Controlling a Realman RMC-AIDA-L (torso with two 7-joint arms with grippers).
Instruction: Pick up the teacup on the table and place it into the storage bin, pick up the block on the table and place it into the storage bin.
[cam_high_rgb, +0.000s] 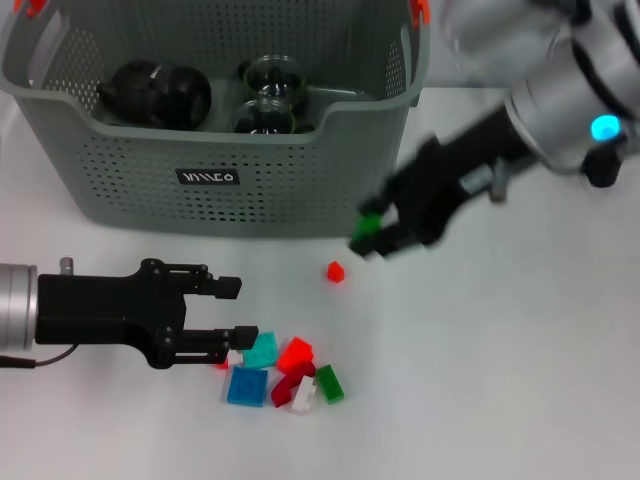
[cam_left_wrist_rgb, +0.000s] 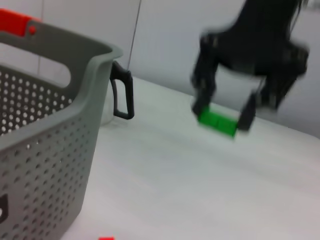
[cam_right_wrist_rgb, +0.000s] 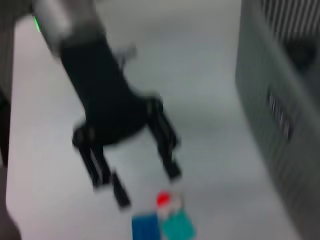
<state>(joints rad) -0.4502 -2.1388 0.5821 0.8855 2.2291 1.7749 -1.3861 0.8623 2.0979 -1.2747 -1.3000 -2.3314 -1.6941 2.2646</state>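
One green block (cam_high_rgb: 367, 224) seemingly between right gripper (cam_high_rgb: 374, 236) jaws, airborne

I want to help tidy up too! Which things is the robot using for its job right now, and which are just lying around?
For the job:
- storage bin, glass teacups already inside
- green block, held by the right gripper beside the bin
- loose blocks on the table
- left gripper, open beside that pile

Just lying about:
- black round thing in the bin
- table
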